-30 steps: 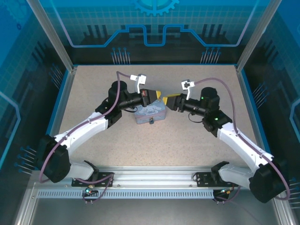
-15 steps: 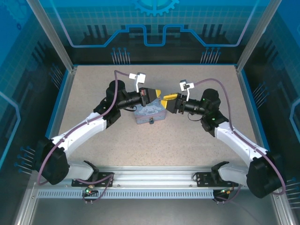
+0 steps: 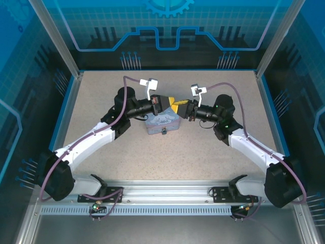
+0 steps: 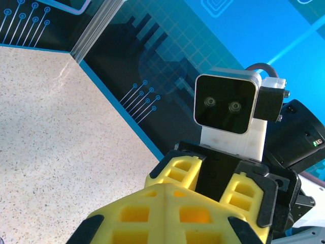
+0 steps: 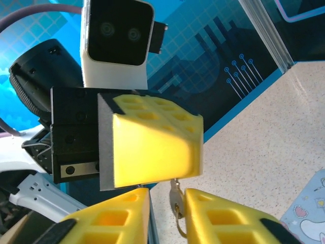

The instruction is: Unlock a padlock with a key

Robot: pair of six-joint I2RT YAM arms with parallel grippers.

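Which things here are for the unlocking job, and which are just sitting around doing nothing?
For the job:
key, dangling from the shut left claw
right claw, open around the key
padlock, the tiny dark bit, I think

Just lying about:
pale blue tin box, with the padlock at its front
speckled table

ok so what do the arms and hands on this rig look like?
The left arm and right arm match: white link shells, black joint housings and bases. A purplish cable loops along each. The left hand and right hand have black bodies and chunky yellow fingers moulded with square pockets. Each wrist carries a white camera with a black two-lens face.
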